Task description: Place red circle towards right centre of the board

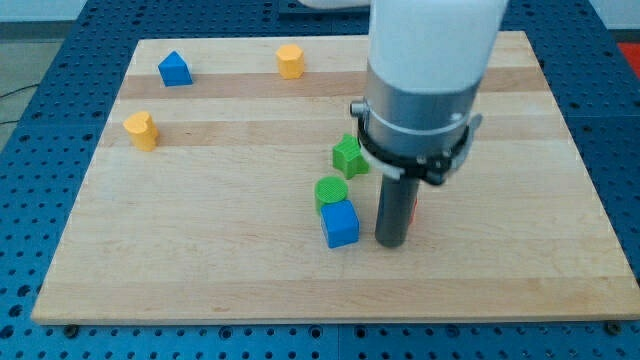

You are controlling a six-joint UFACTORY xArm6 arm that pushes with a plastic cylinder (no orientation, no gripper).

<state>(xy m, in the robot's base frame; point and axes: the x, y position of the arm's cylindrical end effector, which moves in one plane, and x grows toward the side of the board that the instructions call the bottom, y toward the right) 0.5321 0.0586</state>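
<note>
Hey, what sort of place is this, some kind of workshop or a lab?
Most likely a robotics lab bench. A wooden board with small coloured blocks, such as the blue cube, lies on a blue perforated table, and my tip rests among the blocks.

The light is bright and even, coming from above. The wooden counter (200,270) carries only short, soft shadows beside the blocks. The picture is sharp, with no glare.
</note>
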